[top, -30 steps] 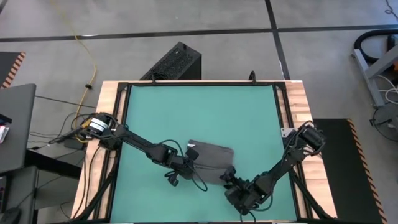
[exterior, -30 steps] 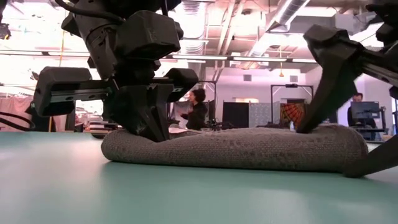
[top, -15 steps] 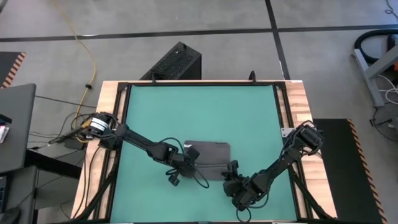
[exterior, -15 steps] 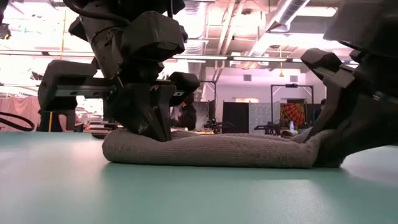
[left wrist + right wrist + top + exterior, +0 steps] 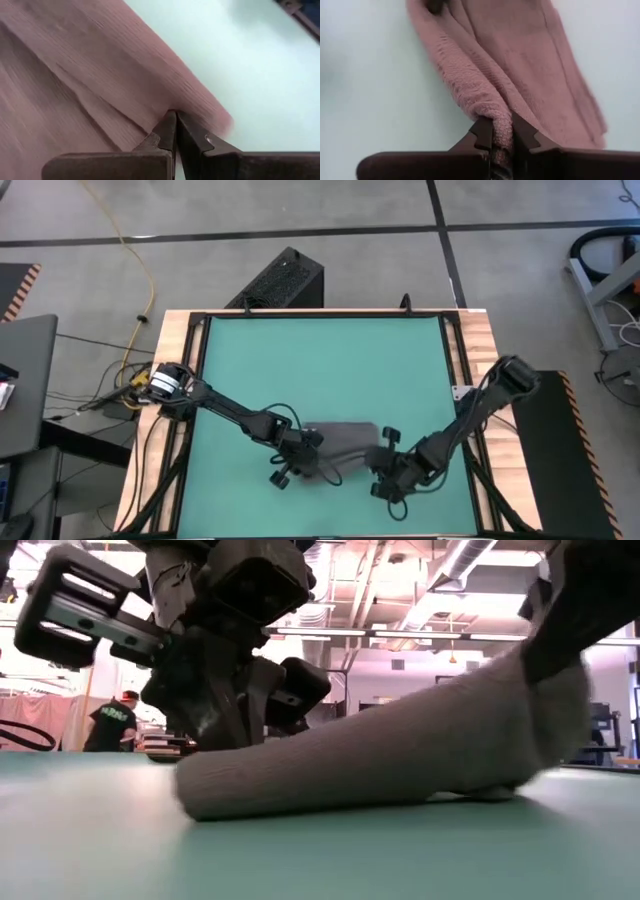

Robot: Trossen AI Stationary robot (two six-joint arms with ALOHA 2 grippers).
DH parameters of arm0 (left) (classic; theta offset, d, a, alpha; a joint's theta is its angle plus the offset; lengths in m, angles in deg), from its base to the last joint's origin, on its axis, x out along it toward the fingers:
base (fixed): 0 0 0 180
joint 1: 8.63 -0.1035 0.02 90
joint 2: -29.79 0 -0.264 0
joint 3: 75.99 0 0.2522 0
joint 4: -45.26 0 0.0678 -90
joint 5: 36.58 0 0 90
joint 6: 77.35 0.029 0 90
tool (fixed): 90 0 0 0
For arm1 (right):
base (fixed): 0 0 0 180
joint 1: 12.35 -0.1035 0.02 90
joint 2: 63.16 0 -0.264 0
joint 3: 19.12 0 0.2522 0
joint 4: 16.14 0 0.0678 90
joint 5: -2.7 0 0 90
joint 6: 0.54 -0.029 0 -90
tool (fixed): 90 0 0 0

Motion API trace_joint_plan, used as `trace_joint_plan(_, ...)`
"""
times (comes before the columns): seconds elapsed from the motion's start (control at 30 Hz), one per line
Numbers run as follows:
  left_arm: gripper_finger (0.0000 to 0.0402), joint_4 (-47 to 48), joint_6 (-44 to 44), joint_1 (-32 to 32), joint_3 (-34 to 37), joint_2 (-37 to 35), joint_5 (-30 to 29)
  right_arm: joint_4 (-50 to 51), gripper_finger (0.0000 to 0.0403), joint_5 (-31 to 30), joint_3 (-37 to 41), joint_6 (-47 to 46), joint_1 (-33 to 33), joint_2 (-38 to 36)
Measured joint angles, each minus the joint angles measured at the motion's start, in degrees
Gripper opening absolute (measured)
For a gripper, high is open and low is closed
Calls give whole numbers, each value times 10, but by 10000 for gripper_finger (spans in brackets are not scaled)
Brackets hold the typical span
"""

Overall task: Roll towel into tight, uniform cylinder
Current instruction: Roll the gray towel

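The dark grey towel (image 5: 345,438) lies bunched into a long, thick strip on the teal mat (image 5: 320,360), near its front edge. The towel's left end (image 5: 200,795) rests on the mat and its right end (image 5: 540,710) is raised. My left gripper (image 5: 308,448) is shut, its tips on the towel near the left end. My right gripper (image 5: 385,458) is shut on the raised right end. In the wrist views the towel (image 5: 520,60) looks pinkish. My left gripper sets its shut fingertips (image 5: 170,125) on the towel's long edge (image 5: 165,107), near the left end, slanting down from above. Whether a layer is caught between them I cannot tell. That end stays on the mat. My right gripper pinches a thick, bunched fold at the towel's right end (image 5: 500,115) between its two fingers. The fingers point along the towel's length. That end is lifted clear of the mat, and the towel slopes down to its left end.
A black frame (image 5: 200,380) borders the mat, on a wooden table top. A black box (image 5: 280,280) stands on the floor beyond the far edge. Bare mat stretches from the towel to the far edge. A person (image 5: 112,720) is in the room behind.
My right gripper has shut on the towel's right end, then moved up and toward the far edge. That end has come off the mat and the towel now slopes, while its left end has stayed down under my left gripper, which has tipped over.
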Motion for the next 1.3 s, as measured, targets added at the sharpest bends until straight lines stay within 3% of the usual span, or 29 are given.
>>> trace_joint_plan(0.3,0,-2,1,0,0,0,18,0,46,126,0,-71,51,24)
trace_joint_plan(0.5,0,-11,-6,0,-1,-8,17,0,46,133,0,-88,68,31)
trace_joint_plan(0.6,0,-3,23,4,0,-44,-30,4,46,133,0,-83,67,31)
trace_joint_plan(0.7,0,-27,72,12,-1,-74,-128,6,46,136,0,-76,63,31)
trace_joint_plan(0.9,0,-56,99,12,-1,-43,-243,3,46,136,0,-81,59,31)
trace_joint_plan(1.03,0,-90,128,8,-1,2,-248,2,46,141,0,-85,59,31)
trace_joint_plan(1.17,0,-146,138,0,-2,29,-218,3,46,150,0,-94,57,31)
trace_joint_plan(1.3,0,-146,120,-17,-2,33,-189,17,46,142,0,-133,51,7)
